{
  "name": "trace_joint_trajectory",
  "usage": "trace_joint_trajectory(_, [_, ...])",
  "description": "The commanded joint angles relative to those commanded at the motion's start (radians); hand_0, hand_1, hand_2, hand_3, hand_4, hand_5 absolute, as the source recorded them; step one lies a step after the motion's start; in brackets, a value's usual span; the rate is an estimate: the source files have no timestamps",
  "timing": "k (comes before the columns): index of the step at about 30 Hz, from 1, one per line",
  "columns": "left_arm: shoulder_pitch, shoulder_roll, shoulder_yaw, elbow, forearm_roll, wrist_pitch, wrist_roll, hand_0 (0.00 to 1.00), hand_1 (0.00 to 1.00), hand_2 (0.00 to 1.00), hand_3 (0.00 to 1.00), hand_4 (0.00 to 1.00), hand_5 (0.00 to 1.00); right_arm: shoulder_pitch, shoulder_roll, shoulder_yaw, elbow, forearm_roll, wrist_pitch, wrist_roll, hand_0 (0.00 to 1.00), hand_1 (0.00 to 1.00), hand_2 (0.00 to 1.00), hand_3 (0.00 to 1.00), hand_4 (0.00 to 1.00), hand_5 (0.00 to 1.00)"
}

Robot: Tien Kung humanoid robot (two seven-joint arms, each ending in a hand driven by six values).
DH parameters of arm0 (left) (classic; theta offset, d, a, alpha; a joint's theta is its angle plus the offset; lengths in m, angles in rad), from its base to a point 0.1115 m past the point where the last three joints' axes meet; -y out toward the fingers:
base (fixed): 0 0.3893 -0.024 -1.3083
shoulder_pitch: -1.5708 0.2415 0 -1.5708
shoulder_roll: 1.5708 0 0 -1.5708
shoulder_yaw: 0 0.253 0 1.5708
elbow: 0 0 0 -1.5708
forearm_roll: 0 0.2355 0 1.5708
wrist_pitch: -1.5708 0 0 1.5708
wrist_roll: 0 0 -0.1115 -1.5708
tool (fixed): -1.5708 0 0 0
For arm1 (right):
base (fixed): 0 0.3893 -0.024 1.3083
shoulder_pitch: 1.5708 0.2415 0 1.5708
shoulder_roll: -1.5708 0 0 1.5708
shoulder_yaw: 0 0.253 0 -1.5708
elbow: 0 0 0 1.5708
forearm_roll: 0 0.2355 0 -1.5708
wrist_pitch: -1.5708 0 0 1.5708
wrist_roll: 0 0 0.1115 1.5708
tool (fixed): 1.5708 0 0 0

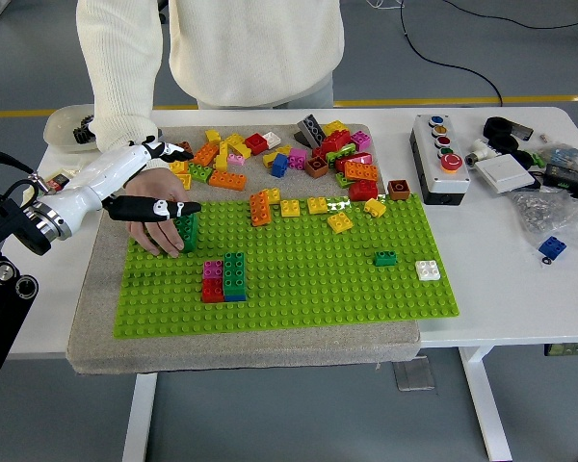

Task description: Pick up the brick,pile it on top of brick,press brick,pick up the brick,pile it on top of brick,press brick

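Currently our open left hand point(140, 183) grips nothing; descending risks striking the person's hand point(159, 236) holding the green brick point(185, 234) beneath it.

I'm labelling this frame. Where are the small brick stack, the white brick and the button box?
Brick stack point(224, 277), head view: on the green brick's studded top.
White brick point(428, 270), head view: centre of its top.
Button box point(441, 159), head view: its grey face beside the buttons.

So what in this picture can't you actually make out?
- Head view: the green brick is partly hidden by the person's hand and the robot's left hand.
- Bowl contents: blocked by the sleeve.
- Right arm: outside the picture.
- Clutter at far right: too small to identify.
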Motion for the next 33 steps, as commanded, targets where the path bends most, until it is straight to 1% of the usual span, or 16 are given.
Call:
trace_joint_trajectory(5, [-0.011, 0.020, 0.006, 0.006, 0.049, -0.022, -0.015, 0.998, 0.779, 0.800, 0.809, 0.998, 0.584, -0.001, 0.000, 0.000, 0.000, 0.000, 0.000, 0.000, 0.743, 0.643, 0.715, 0.638, 0.869, 0.429])
trace_joint_trajectory(6, [-0.016, 0.027, 0.011, 0.009, 0.063, -0.028, -0.021, 0.976, 0.776, 0.793, 0.806, 0.998, 0.477, -0.001, -0.001, 0.000, 0.000, 0.000, 0.000, 0.000, 0.743, 0.643, 0.716, 0.637, 0.867, 0.430])
trace_joint_trajectory(11, [-0.033, 0.051, 0.034, 0.016, 0.101, -0.040, -0.037, 0.976, 0.776, 0.793, 0.806, 0.998, 0.477, 0.001, -0.001, -0.002, 0.000, 0.000, 0.000, 0.001, 0.743, 0.643, 0.716, 0.637, 0.867, 0.430])
trace_joint_trajectory(12, [-0.038, 0.058, 0.041, 0.018, 0.108, -0.042, -0.039, 0.972, 0.779, 0.791, 0.812, 0.998, 0.430, 0.001, -0.001, -0.003, 0.000, 0.000, 0.001, 0.001, 0.743, 0.643, 0.715, 0.636, 0.864, 0.428])
trace_joint_trajectory(14, [-0.047, 0.068, 0.052, 0.020, 0.118, -0.046, -0.042, 0.972, 0.779, 0.791, 0.812, 0.998, 0.430, 0.002, 0.000, -0.003, 0.000, 0.000, 0.001, 0.002, 0.743, 0.643, 0.715, 0.636, 0.864, 0.428])
trace_joint_trajectory(18, [-0.055, 0.074, 0.058, 0.021, 0.129, -0.055, -0.044, 0.972, 0.779, 0.791, 0.812, 0.998, 0.430, 0.001, 0.000, -0.003, 0.000, 0.000, 0.002, 0.003, 0.743, 0.643, 0.715, 0.636, 0.864, 0.428])
trace_joint_trajectory(19, [-0.057, 0.075, 0.060, 0.021, 0.132, -0.058, -0.045, 0.971, 0.783, 0.797, 0.835, 0.998, 0.397, 0.001, 0.000, -0.003, 0.000, 0.000, 0.002, 0.003, 0.743, 0.643, 0.716, 0.634, 0.860, 0.425])
trace_joint_trajectory(22, [-0.065, 0.078, 0.068, 0.024, 0.140, -0.067, -0.044, 0.971, 0.783, 0.797, 0.835, 0.998, 0.397, 0.000, 0.000, -0.003, 0.000, 0.000, 0.002, 0.003, 0.743, 0.643, 0.716, 0.634, 0.860, 0.425])
trace_joint_trajectory(23, [-0.074, 0.081, 0.081, 0.032, 0.140, -0.078, -0.044, 0.971, 0.783, 0.797, 0.835, 0.998, 0.397, 0.001, -0.001, -0.004, 0.000, 0.000, 0.002, 0.004, 0.743, 0.643, 0.716, 0.634, 0.860, 0.425])
trace_joint_trajectory(24, [-0.082, 0.083, 0.092, 0.039, 0.140, -0.086, -0.045, 0.970, 0.791, 0.805, 0.854, 0.998, 0.358, 0.001, -0.001, -0.004, 0.000, 0.000, 0.002, 0.005, 0.743, 0.643, 0.716, 0.633, 0.856, 0.423])
trace_joint_trajectory(25, [-0.087, 0.084, 0.098, 0.043, 0.140, -0.090, -0.045, 0.970, 0.791, 0.805, 0.854, 0.998, 0.358, 0.002, -0.001, -0.005, 0.000, 0.000, 0.002, 0.006, 0.743, 0.643, 0.716, 0.633, 0.856, 0.423])
trace_joint_trajectory(29, [-0.111, 0.080, 0.128, 0.074, 0.140, -0.116, -0.042, 0.970, 0.791, 0.805, 0.854, 0.998, 0.358, 0.004, -0.002, -0.005, 0.000, 0.000, 0.003, 0.006, 0.743, 0.643, 0.716, 0.633, 0.856, 0.423])
trace_joint_trajectory(30, [-0.115, 0.079, 0.132, 0.079, 0.140, -0.120, -0.042, 0.974, 0.796, 0.817, 0.864, 0.998, 0.344, 0.004, -0.002, -0.005, 0.000, 0.000, 0.003, 0.006, 0.743, 0.644, 0.716, 0.634, 0.856, 0.422])
trace_joint_trajectory(33, [-0.130, 0.071, 0.150, 0.101, 0.140, -0.134, -0.040, 0.974, 0.796, 0.817, 0.864, 0.998, 0.344, 0.004, -0.001, -0.003, 0.000, 0.000, 0.003, 0.005, 0.743, 0.644, 0.716, 0.634, 0.856, 0.422])
